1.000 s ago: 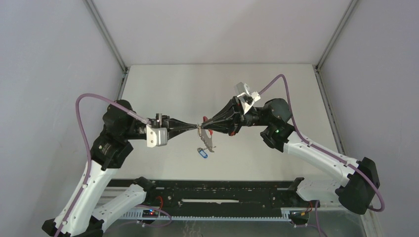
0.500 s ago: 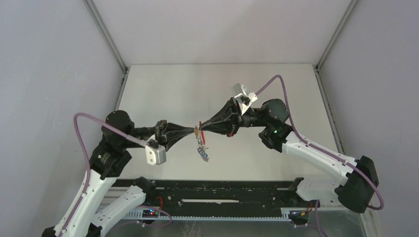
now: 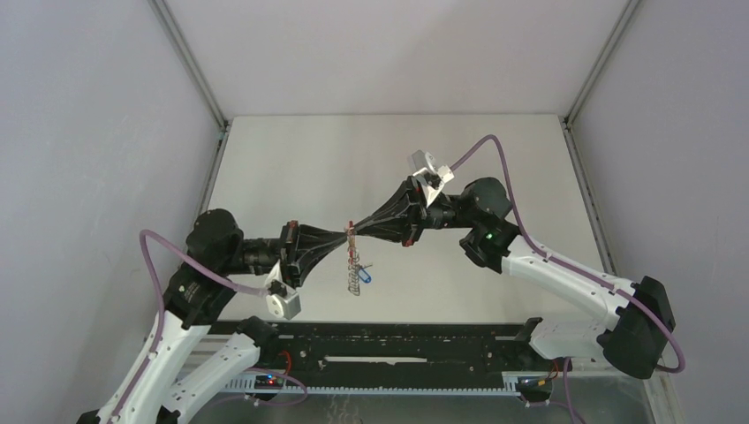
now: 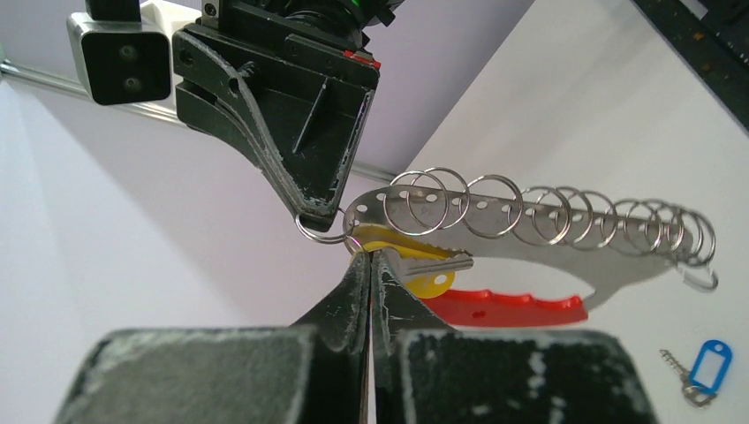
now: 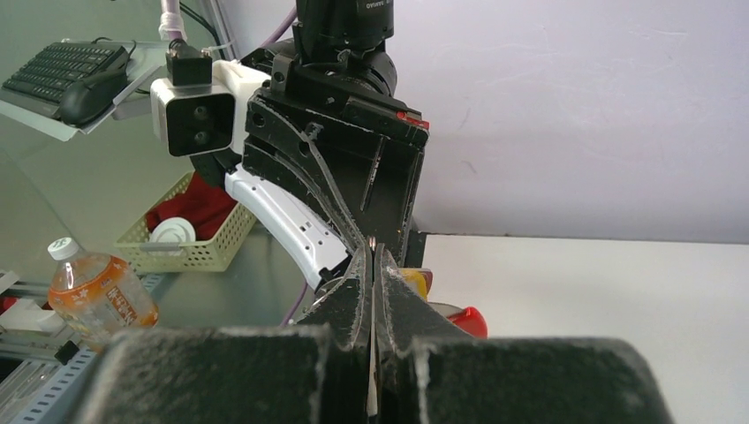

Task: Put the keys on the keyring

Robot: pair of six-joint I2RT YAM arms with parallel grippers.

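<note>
The keyring, a grey metal holder with a row of wire rings and a red band, hangs in the air between both grippers. My left gripper is shut on the yellow key, right at the keyring's end. My right gripper is shut on the end wire ring from the opposite side. The blue key lies on the table below, beside the keyring's hanging end. The yellow tag and the red band peek out behind the right fingers.
A black rail runs along the near table edge. Grey walls enclose the white table. Off the table, the right wrist view shows a basket, a drink bottle and a keyboard.
The left arm has dropped and swung toward the near edge, its wrist rolled. The meeting point of the grippers shifted slightly left. The keyring now hangs more steeply down. The blue key stayed put.
</note>
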